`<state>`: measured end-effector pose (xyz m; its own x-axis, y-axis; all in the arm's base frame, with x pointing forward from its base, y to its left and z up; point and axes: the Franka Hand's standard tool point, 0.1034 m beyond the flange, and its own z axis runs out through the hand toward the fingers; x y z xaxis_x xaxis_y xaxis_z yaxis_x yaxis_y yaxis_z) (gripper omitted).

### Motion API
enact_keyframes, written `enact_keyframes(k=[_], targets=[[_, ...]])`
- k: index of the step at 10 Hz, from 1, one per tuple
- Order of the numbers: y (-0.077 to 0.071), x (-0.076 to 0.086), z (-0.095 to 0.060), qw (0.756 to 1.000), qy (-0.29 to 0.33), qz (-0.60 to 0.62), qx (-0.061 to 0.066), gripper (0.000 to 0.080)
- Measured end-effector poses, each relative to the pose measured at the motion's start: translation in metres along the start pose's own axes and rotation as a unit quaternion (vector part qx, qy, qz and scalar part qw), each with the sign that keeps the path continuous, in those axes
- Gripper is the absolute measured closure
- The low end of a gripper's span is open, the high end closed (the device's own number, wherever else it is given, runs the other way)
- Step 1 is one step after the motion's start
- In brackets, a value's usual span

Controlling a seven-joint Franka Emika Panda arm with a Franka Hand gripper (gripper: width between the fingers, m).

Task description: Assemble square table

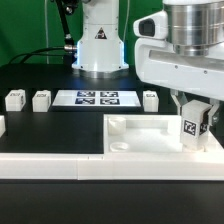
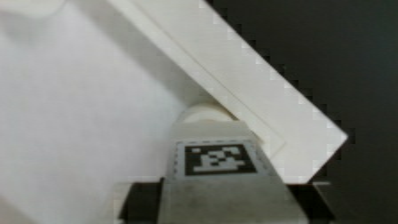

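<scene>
Tagged leg block (image 2: 217,158) is gripped in the closed pincer (image 1: 193,137), held just inside the raised rim of the white tray-like table top (image 1: 140,142) on the black bench (image 1: 40,125). Farther back, loose leg blocks (image 1: 41,99) are seen flanking the marker board (image 1: 97,98).

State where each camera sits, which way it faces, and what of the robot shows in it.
Exterior view: off the arm, across the black table from the arm base and facing it; shows the base, the wrist and the jaws shut on a leg block at the square top.
Wrist view: on the wrist, looking down along the jaws at the leg block by the square top's rim; only the dark jaw tips show.
Shared: the held leg block and the square top.
</scene>
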<state>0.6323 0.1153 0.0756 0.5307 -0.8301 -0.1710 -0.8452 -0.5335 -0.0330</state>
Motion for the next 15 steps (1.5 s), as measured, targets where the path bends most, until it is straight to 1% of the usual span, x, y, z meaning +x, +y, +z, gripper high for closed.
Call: enact_keyframes(k=[1, 2, 3, 4, 5, 6, 7, 8, 9, 10, 11, 12, 13, 14, 15], targets=[[0.0, 0.0011, 0.0001, 0.999, -0.01, 0.048, 0.007, 0.0506], [0.0001, 0.0002, 0.0006, 0.992, -0.019, 0.126, 0.015, 0.0506], [-0.0007, -0.0017, 0.0012, 0.984, -0.024, 0.174, 0.017, 0.0506], [-0.001, -0.0022, 0.0013, 0.982, -0.024, 0.185, 0.016, 0.0506], [-0.0007, -0.0022, 0.0018, 0.988, -0.023, 0.154, 0.016, 0.042], [-0.0005, -0.0026, 0.0022, 0.988, -0.023, 0.152, 0.016, 0.027], [0.0004, -0.0025, 0.0033, 0.999, -0.018, 0.037, 0.015, 0.027], [-0.0007, -0.0038, 0.0037, 0.996, -0.012, -0.093, 0.014, 0.0174], [-0.0008, -0.0044, 0.004, 0.995, -0.015, -0.093, 0.016, 0.0174], [-0.0004, -0.0039, 0.0041, 0.992, -0.014, -0.126, 0.016, 0.0154], [-0.0002, -0.0037, 0.004, 0.984, -0.013, -0.175, 0.016, 0.0154], [-0.0003, -0.002, 0.0021, 0.97, -0.009, -0.244, 0.011, 0.015], [-0.0036, 0.0009, -0.0028, 0.944, 0.002, -0.329, 0.005, 0.015], [-0.0038, 0.0003, -0.0023, 0.911, 0.007, -0.411, -0.002, 0.015], [-0.0041, 0.0002, -0.0022, 0.885, 0.007, -0.466, -0.002, 0.015]])
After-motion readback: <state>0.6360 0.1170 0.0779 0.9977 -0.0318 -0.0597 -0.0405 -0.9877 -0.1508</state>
